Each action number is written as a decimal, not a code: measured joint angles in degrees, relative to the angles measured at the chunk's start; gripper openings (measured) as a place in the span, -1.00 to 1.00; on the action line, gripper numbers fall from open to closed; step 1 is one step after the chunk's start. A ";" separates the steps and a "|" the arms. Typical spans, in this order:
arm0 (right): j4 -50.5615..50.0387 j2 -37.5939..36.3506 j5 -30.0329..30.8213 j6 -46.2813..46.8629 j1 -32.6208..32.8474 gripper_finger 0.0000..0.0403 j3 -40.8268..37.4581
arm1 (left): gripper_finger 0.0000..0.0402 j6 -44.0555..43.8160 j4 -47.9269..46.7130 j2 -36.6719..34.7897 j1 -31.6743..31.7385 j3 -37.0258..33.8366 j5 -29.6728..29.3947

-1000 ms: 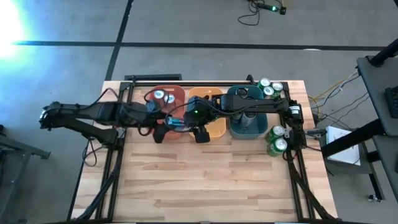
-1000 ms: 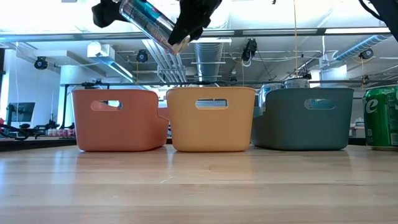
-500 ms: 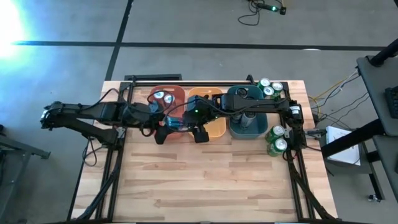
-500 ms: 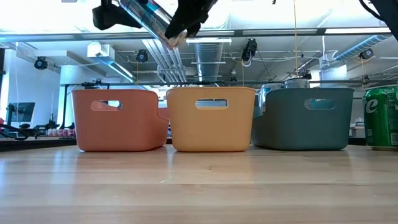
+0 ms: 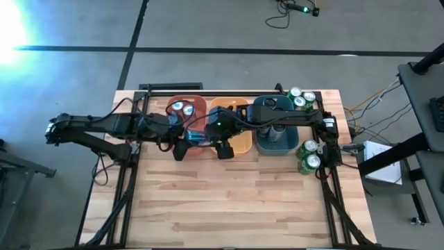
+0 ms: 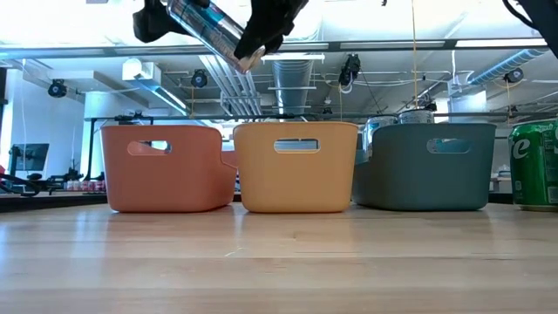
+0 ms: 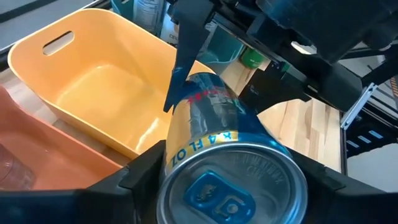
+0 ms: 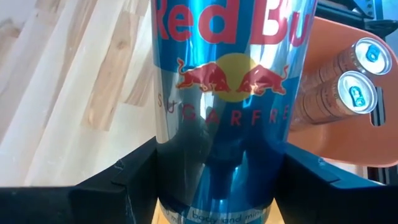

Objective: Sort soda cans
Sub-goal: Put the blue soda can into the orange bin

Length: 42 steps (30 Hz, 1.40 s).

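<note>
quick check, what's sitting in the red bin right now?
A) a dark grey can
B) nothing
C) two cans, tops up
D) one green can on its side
C: the high view shows two silver can tops side by side in the red bin, and the right wrist view shows the same two upright cans against the bin's wall, past the blue-and-silver can held in that pincer.

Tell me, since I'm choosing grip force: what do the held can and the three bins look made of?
The blue-and-silver can, clamped by both the left gripper and the right gripper, looks like thin glossy metal: mirror sheen, printed label, pull-tab top. The red bin, orange bin and teal bin look like matte moulded plastic, with rounded corners and cut-out handles.
</note>
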 joint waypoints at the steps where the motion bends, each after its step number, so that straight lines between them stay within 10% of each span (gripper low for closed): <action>1: -0.02 0.00 0.00 0.00 -0.01 0.20 0.00 | 0.11 0.19 0.08 0.00 0.00 0.00 -0.01; 14: -5.94 -4.18 -0.07 6.77 -0.35 0.78 1.31 | 0.09 -1.79 -12.34 -1.35 7.10 0.00 -0.62; 42: -14.54 -7.89 1.70 15.51 -0.63 0.81 0.39 | 0.10 2.05 -35.92 21.77 23.35 7.76 1.88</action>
